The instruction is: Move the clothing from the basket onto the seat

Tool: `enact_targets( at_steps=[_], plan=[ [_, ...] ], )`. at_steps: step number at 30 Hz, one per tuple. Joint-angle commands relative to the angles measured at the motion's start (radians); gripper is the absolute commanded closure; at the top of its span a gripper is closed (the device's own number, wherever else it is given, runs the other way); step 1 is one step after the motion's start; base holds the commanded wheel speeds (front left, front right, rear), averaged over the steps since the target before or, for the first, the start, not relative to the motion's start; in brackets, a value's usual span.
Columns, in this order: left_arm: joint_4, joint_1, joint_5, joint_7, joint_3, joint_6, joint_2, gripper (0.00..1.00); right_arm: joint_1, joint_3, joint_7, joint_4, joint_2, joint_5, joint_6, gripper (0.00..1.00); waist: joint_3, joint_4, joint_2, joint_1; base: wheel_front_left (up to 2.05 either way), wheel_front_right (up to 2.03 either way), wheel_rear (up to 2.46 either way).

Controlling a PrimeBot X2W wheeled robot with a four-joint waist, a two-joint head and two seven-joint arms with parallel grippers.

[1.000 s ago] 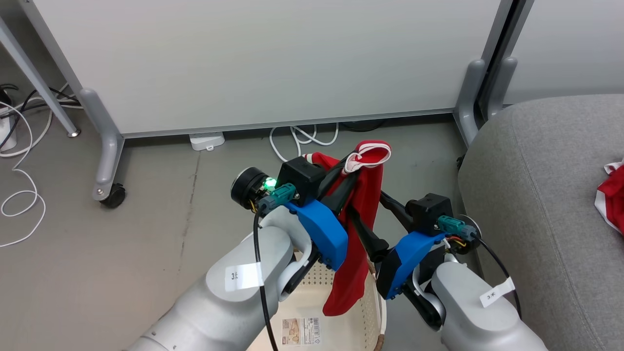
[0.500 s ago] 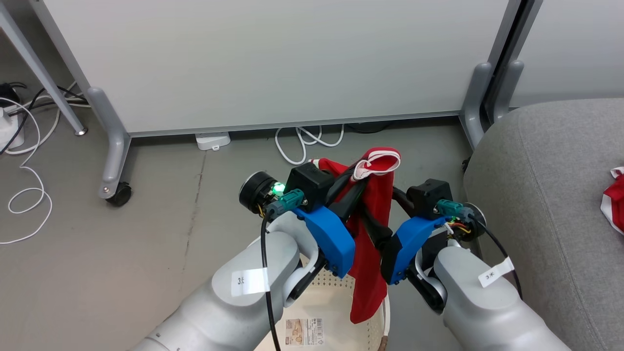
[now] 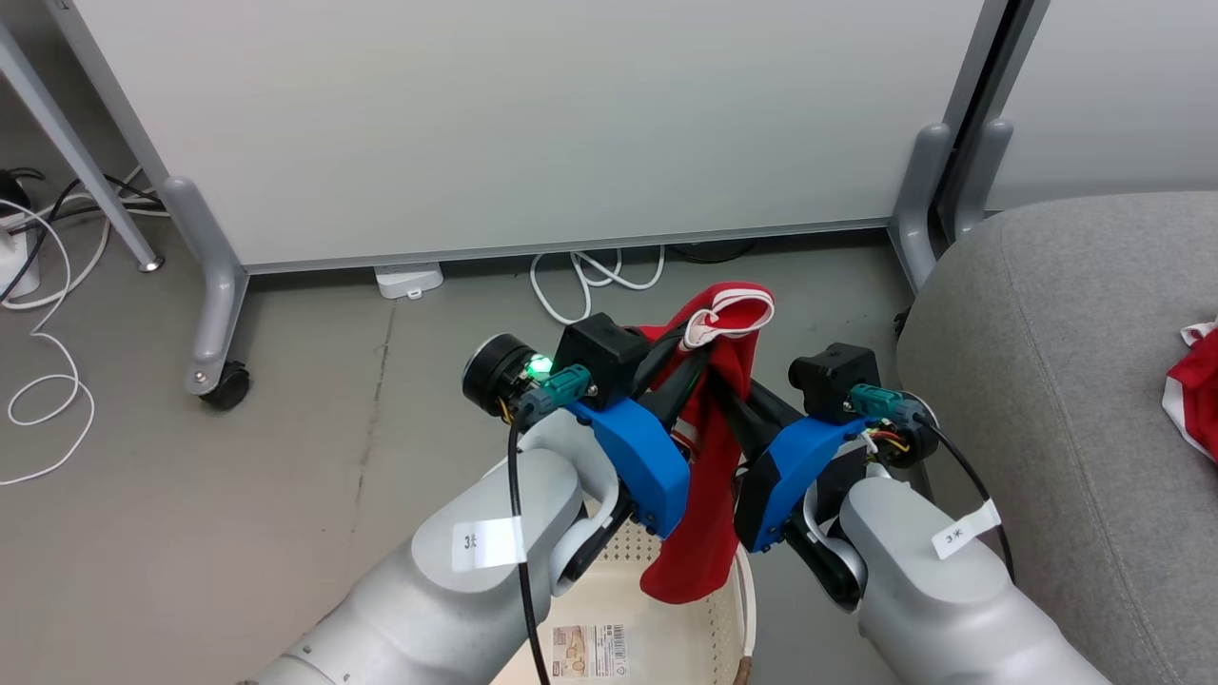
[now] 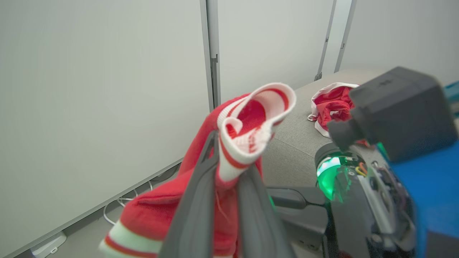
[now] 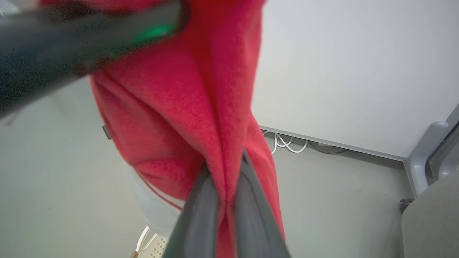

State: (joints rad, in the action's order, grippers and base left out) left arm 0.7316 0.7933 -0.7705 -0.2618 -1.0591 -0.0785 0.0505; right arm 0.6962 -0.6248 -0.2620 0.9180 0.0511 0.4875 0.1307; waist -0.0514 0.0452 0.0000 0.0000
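Red, fleecy cloth is pinched in both tools. The left gripper (image 3: 693, 344) is pressed together on the garment (image 3: 709, 457) just below its ribbed cuff (image 4: 258, 118). The right gripper (image 3: 723, 407) is clamped on a fold of the same cloth lower down, and in the right wrist view red fabric is seen squeezed between its dark fingers (image 5: 200, 208). The garment is held in the air above the basket (image 3: 749, 609), with its lower end hanging just over the far part; whether the rim is touched cannot be told. The step in hand is judged to be the handover from the left gripper to the right, before the carry to the seat (image 3: 1047, 362), at the robot's right, where a second red garment (image 3: 1194, 381) is already laid. Once the left gripper has let go, the load should be raised until its tail is clear of the rim. The right gripper alone should then carry it so that the cloth is neither stretched nor torn free, and it should be let go well in from the rounded edge, lest it slide to the floor. The cloth is soft, limp and napped, and is draped in long folds. Its cuff is a ribbed knit, white with red stripes, curled into a loop. The basket is of hard cream plastic, perforated, under a brown woven-look rim. The seat is covered in coarse grey fabric with stitched seams.
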Motion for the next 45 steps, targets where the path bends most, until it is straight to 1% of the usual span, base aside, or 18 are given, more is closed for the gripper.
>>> enact_targets(
  at_steps=[1,15,16,17,18,21,24,31,37,42,45],
  plan=[
    [0.003,0.011,-0.001,-0.005,0.004,0.006,0.0,1.0,-0.012,-0.003,-0.004,-0.007,-0.001,0.008,0.0,1.0,0.001,-0.003,0.0,0.0,0.0,0.0,0.0],
    [0.012,-0.005,0.001,-0.005,0.018,0.002,0.0,1.0,-0.022,0.001,-0.004,-0.011,-0.001,0.022,0.0,1.0,0.008,-0.019,0.0,0.0,0.0,0.0,0.0],
    [0.014,-0.008,0.0,-0.005,0.019,0.003,0.0,0.71,-0.022,0.001,-0.004,-0.012,-0.001,0.023,0.0,1.0,0.008,-0.019,0.0,0.0,0.0,0.0,0.0],
    [0.015,-0.01,0.001,-0.005,0.02,0.005,0.0,0.24,-0.022,0.002,-0.004,-0.013,-0.001,0.023,0.0,1.0,0.008,-0.02,0.0,0.0,0.0,0.0,0.0],
    [0.016,-0.012,0.002,-0.005,0.023,0.006,0.0,0.0,-0.021,0.002,-0.004,-0.015,-0.001,0.024,0.0,1.0,0.007,-0.02,0.0,0.0,0.0,0.0,0.0],
    [0.007,-0.027,0.021,-0.005,0.046,0.014,0.0,0.0,-0.02,0.005,-0.004,-0.021,-0.001,0.022,0.0,1.0,0.005,-0.024,0.0,0.0,0.0,0.0,0.0],
    [-0.015,-0.071,0.046,-0.004,0.086,0.023,0.012,0.0,-0.017,0.011,-0.004,-0.027,-0.001,0.02,0.0,1.0,0.002,-0.028,0.0,0.0,0.0,0.0,0.0],
    [-0.134,-0.238,0.14,-0.004,0.234,0.026,0.061,0.0,-0.02,0.035,-0.004,-0.046,-0.001,0.004,0.0,1.0,-0.009,-0.033,0.0,0.0,0.0,0.0,0.0],
    [-0.239,-0.391,0.245,-0.004,0.368,0.008,0.102,0.0,-0.031,0.058,-0.004,-0.058,-0.001,-0.013,0.0,1.0,-0.015,-0.03,0.0,0.0,0.0,0.0,0.0],
    [-0.323,-0.492,0.333,-0.004,0.479,-0.018,0.12,0.0,-0.038,0.074,-0.004,-0.062,-0.001,-0.032,0.0,1.0,-0.018,-0.024,0.0,0.0,0.0,0.0,0.0],
    [-0.353,-0.541,0.382,-0.004,0.537,-0.029,0.12,0.0,-0.041,0.076,-0.004,-0.064,-0.001,-0.036,0.0,1.0,-0.016,-0.023,0.0,0.0,0.0,0.0,0.0]
  ],
)
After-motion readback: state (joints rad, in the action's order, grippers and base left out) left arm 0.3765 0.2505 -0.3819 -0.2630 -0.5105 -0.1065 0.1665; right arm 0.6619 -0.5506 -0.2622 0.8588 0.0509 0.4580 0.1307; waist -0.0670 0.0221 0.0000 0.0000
